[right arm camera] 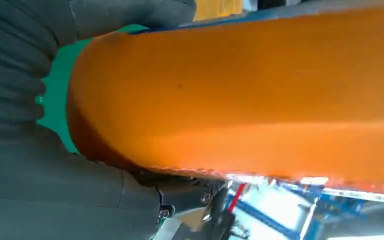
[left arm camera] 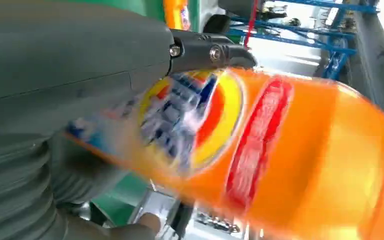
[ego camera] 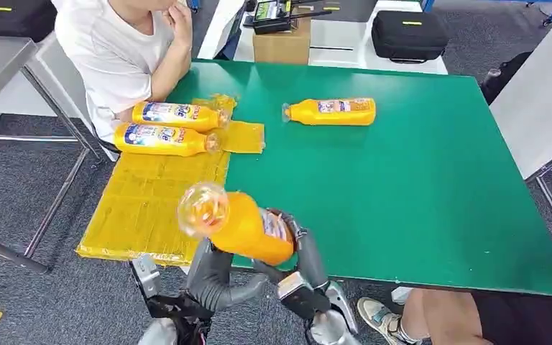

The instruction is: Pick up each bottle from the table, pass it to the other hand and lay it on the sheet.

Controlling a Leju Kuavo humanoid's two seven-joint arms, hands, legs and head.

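The orange bottle in hand hangs in the air above the near edge of the green table, just right of the yellow sheet, its clear cap end tipped up toward the camera and its base low between the two hands. Only the right seems to have hold of it, with the left open, so this looks like part of the pass.

The risk, as I judge it, is a drop: if one hand lets go before the other has a firm wrap, the smooth body could slide base-first onto the table edge or the floor. A twist during the swap could also swing the cap end wide.

The left hand comes up from below, fingers open around the lower body; in its wrist view the grey thumb is by the label and a dark finger lies across the top. The right hand cups the base end, fingers curled round it; how tightly, I cannot tell.

Two bottles on the sheet lie side by side at its far end, near a seated person. One lone bottle lies on its side further out on the table, well apart from the sheet
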